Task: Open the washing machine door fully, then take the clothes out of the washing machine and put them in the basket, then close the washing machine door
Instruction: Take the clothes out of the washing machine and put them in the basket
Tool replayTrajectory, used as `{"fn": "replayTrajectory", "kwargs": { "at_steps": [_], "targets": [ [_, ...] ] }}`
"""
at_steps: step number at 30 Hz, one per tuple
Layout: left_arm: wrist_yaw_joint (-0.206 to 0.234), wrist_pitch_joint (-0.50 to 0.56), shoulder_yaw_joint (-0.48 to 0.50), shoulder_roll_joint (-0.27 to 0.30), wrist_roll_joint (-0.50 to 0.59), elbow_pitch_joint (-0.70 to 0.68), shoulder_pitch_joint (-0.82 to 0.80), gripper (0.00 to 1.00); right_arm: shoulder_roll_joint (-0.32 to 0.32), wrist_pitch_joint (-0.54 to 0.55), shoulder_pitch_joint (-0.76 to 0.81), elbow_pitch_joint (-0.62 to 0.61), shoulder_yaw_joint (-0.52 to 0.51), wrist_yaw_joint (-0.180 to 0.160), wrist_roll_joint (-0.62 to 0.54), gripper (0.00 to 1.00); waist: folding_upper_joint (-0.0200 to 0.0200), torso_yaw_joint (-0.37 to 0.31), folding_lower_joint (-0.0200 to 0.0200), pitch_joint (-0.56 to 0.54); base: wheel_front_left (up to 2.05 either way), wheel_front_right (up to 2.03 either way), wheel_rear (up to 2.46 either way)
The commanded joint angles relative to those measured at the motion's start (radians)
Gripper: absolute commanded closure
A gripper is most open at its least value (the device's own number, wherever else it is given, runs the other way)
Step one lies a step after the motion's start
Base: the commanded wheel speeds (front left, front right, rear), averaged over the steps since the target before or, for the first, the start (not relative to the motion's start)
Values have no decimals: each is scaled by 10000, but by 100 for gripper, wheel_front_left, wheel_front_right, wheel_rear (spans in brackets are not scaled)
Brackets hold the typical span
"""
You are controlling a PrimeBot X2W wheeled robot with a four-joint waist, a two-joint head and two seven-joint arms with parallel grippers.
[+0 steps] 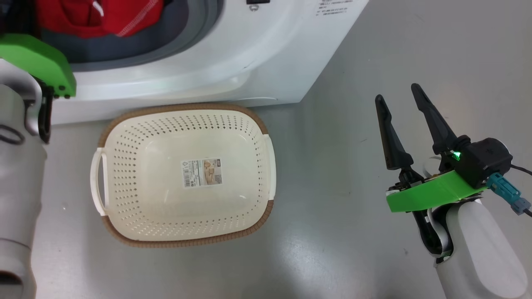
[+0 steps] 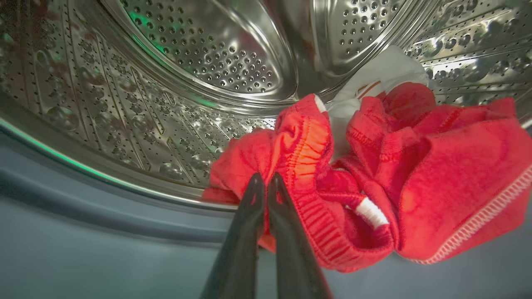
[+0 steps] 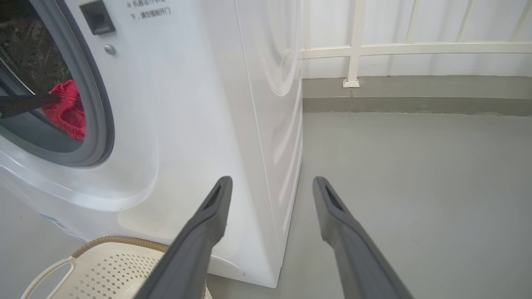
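Note:
Red clothes (image 2: 415, 166) with white stitching lie at the lip of the washing machine's (image 1: 232, 54) steel drum (image 2: 208, 50), with a white-grey cloth (image 2: 374, 79) behind them. My left gripper (image 2: 266, 178) reaches into the drum, its fingers pressed together on a fold of the front red garment (image 2: 299, 141). The clothes (image 1: 99, 16) also show in the head view at the top left. The empty cream basket (image 1: 145, 166) stands on the floor before the machine. My right gripper (image 1: 397, 92) hovers open and empty to the basket's right. The door is out of view.
The grey rubber ring (image 3: 97, 124) frames the opening. Open grey floor (image 1: 332, 187) stretches to the right of the machine and basket. A white railing (image 3: 353, 50) and a low kerb run along the far wall. My left forearm (image 1: 16, 174) hangs left of the basket.

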Motion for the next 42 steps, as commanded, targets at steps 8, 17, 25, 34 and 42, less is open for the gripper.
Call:
{"fn": "replayTrajectory", "kwargs": {
  "at_steps": [8,17,25,34,42],
  "targets": [
    [487,-153,738,643,-88,-2644,1565,100,30,-63,258,-200,122,63,-23,0,0,132,0,-389,0,0,0],
    [601,-155,1603,344,-20,-5794,3839,100,30,-63,478,-124,140,63,-78,0,0,320,0,-984,0,0,0],
    [572,-156,2105,-6,169,-7418,5530,100,30,-63,781,6,162,63,-53,0,0,428,0,-1815,0,0,0],
    [591,-156,2539,-340,277,-9177,7232,100,30,-63,1036,100,141,63,31,0,0,521,0,-2373,0,0,0],
    [637,-156,2645,-502,345,-10349,8146,100,30,-63,1063,166,147,63,110,0,0,530,0,-2657,0,0,0]
  ]
}}
